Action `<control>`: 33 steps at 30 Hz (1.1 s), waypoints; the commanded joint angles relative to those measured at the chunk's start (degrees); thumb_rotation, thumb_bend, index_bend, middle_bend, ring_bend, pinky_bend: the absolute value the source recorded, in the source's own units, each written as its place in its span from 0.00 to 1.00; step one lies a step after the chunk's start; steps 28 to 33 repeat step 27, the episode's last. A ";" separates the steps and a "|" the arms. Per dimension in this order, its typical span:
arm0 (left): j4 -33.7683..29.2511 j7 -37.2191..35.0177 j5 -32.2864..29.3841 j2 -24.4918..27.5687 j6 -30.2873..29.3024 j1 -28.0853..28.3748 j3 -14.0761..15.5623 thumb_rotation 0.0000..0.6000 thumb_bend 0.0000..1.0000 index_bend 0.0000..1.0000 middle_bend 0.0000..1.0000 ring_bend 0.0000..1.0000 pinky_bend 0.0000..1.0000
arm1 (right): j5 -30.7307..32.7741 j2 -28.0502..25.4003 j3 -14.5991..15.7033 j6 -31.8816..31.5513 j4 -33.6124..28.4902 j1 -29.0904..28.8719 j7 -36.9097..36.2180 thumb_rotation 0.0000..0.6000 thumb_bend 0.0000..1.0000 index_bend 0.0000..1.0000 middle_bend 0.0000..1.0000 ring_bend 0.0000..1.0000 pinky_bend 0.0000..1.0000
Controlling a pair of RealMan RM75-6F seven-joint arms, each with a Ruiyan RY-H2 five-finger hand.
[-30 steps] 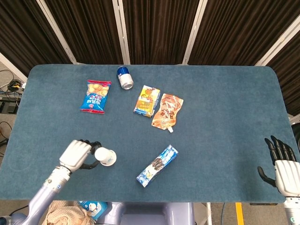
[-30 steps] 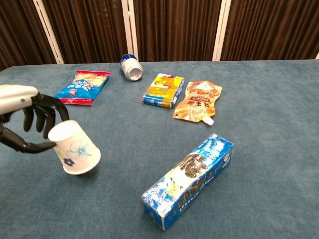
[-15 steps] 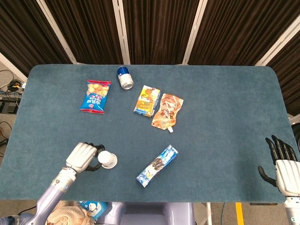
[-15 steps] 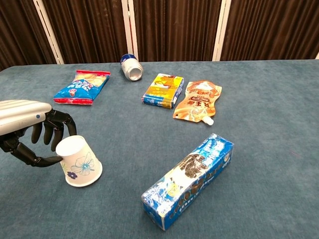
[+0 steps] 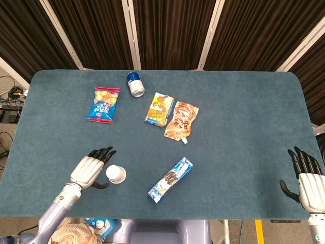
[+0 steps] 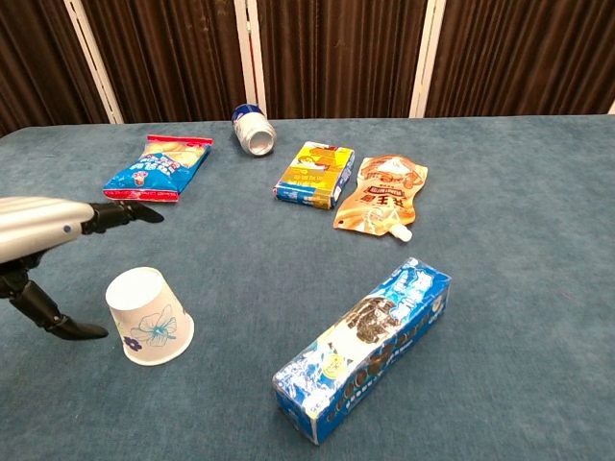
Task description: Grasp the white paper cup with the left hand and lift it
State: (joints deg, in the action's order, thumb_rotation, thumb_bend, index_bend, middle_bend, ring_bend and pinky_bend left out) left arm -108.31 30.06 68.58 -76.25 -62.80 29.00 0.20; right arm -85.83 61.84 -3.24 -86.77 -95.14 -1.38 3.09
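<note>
The white paper cup point(image 5: 116, 174) point(image 6: 149, 316), printed with blue flowers, stands upside down on the blue table near its front left edge. My left hand point(image 5: 90, 170) point(image 6: 53, 245) is just to the cup's left, fingers stretched out straight and thumb spread below, holding nothing and apart from the cup. My right hand point(image 5: 304, 178) rests open at the front right corner of the table, far from the cup; the chest view does not show it.
A long blue biscuit pack point(image 5: 170, 179) point(image 6: 365, 347) lies right of the cup. Farther back lie a blue snack bag point(image 5: 103, 104), a tipped blue can point(image 5: 135, 84), a yellow-blue box point(image 5: 159, 109) and an orange pouch point(image 5: 181, 120).
A second ago my left hand held the cup tilted off the table. It set the cup down upside down, then spread its fingers and let go.
</note>
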 commanded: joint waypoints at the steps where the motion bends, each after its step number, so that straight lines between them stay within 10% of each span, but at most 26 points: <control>1: -1.77 -3.14 3.58 2.37 -3.61 -2.06 0.27 1.00 0.14 0.00 0.00 0.03 0.13 | -0.01 -0.04 0.02 0.00 0.01 0.01 0.05 1.00 0.34 0.00 0.00 0.00 0.09; 18: 8.29 -20.64 18.94 12.85 -27.92 -18.91 5.49 1.00 0.03 0.00 0.00 0.00 0.00 | -0.12 0.18 0.37 0.31 -0.38 -0.04 2.81 1.00 0.34 0.00 0.00 0.00 0.09; 33: 11.93 -24.55 20.33 13.07 -30.63 -23.04 6.35 1.00 0.02 0.00 0.00 0.00 0.00 | -0.53 0.45 0.45 0.23 -0.44 -0.13 3.18 1.00 0.34 0.00 0.00 0.00 0.09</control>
